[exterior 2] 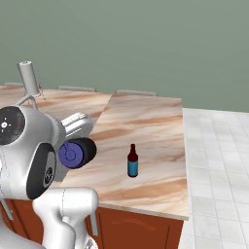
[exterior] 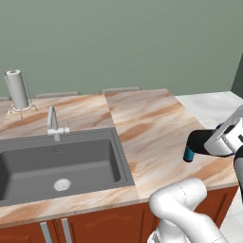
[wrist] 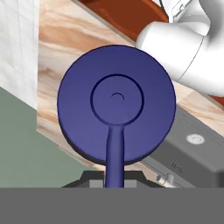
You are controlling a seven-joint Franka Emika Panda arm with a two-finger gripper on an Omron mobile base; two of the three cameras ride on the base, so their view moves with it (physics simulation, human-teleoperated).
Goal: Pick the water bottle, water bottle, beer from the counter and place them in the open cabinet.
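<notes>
The gripper (wrist: 114,181) was closed on a water bottle (exterior 2: 78,152), with its dark tips at the loop of the blue lid (wrist: 116,103). In the hand view the lid faced the camera squarely, the loop running down from its centre toward the tips. In the right base view the bottle lay on its side in the air, level with the counter's front edge, its lid turned toward the camera and its black body pointing away over the counter (exterior 2: 146,126). In the left base view the same black body projected leftward from the white hand above the right part of the counter.

Beyond it, the beer (exterior 2: 132,161) stood upright on the counter, near the front edge and apart from the held bottle. In the left base view its teal label showed just under the end of the held bottle's body; contact could not be determined from that view.

To the left, the grey sink (exterior: 28,166) was set into the counter, with a drain (exterior: 62,184) in its floor. A pale tap (exterior: 54,125) stood at its rear rim.

Farther back, near the counter's rear edge, a paper towel roll (exterior: 17,89) stood upright on a wire holder. To the right of the counter lay a white tiled surface (exterior 2: 214,146). A grey-green wall (exterior: 123,42) closed the scene behind.
</notes>
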